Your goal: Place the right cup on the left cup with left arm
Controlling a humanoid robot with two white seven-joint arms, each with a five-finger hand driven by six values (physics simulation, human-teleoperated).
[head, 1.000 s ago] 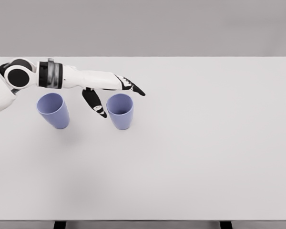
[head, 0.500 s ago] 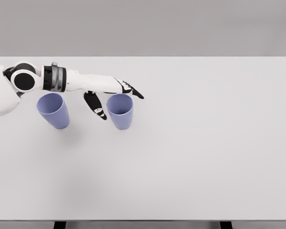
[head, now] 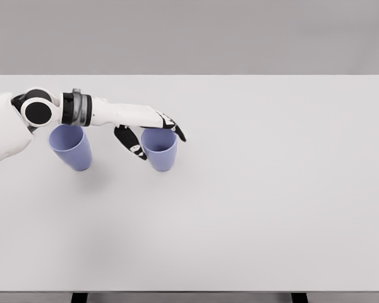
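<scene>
Head view: left hand (head: 153, 129) hovered at the right cup (head: 159, 149), fingers (head: 175, 132) spread over its rim, thumb beside its left wall, not clamped. Right cup stood upright on the white surface (head: 252, 189); left cup (head: 71, 146) stood apart to its left.

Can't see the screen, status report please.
Left robot hand open around right cup, no grasp yet. Left cup upright, apart. Nothing between.
</scene>
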